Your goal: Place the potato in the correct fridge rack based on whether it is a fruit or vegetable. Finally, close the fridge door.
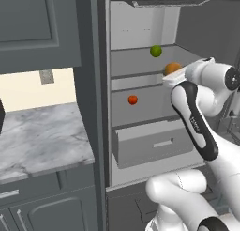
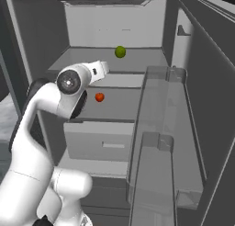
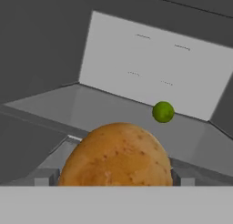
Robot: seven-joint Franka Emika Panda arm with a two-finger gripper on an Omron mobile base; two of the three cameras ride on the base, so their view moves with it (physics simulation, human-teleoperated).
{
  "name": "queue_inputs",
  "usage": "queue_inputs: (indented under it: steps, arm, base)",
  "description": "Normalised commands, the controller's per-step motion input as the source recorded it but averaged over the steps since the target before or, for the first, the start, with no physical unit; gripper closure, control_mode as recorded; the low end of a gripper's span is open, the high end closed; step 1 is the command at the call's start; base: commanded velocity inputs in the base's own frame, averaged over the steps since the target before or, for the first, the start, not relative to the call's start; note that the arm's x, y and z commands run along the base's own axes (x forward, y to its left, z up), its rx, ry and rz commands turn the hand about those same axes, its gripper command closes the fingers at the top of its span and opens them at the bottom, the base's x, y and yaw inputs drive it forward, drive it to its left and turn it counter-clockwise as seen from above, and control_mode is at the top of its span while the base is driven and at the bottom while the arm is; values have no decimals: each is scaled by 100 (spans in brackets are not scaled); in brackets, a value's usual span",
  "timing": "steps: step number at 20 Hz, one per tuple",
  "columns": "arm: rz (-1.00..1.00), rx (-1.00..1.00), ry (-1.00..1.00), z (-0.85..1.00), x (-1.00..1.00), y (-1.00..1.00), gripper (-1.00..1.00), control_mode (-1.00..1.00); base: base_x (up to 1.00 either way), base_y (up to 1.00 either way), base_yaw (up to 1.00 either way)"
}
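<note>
Potato [image 3: 116, 155] sits between the gripper's [image 3: 116, 175] widely spread fingers, apparently held, at the front edge of the upper rack [image 1: 136, 65]. Green ball [image 3: 163, 112] lies on that rack at 1 o'clock from the potato, well apart. Fridge door [image 2: 209, 105] stands open.

Potato [image 3: 116, 155] bottom cut off in hand view; grip by fingers can't tell.
</note>
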Motion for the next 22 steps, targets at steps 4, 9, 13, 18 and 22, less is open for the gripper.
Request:
queue_inputs:
  steps: [4, 9, 13, 18, 22]
  arm:
    - [2, 0, 0, 83, 0, 18, 100, -100]
    - [0, 0, 2, 22, 34, 2, 100, -100]
    - [0, 0, 0, -24, 81, 0, 100, -100]
    - [0, 0, 3, -43, 95, 0, 100, -100]
    - [0, 0, 6, -50, 99, 0, 100, -100]
  base:
    - [0, 0, 0]
    - [0, 0, 0]
    - [0, 0, 0]
    - [0, 0, 0]
    - [0, 0, 0]
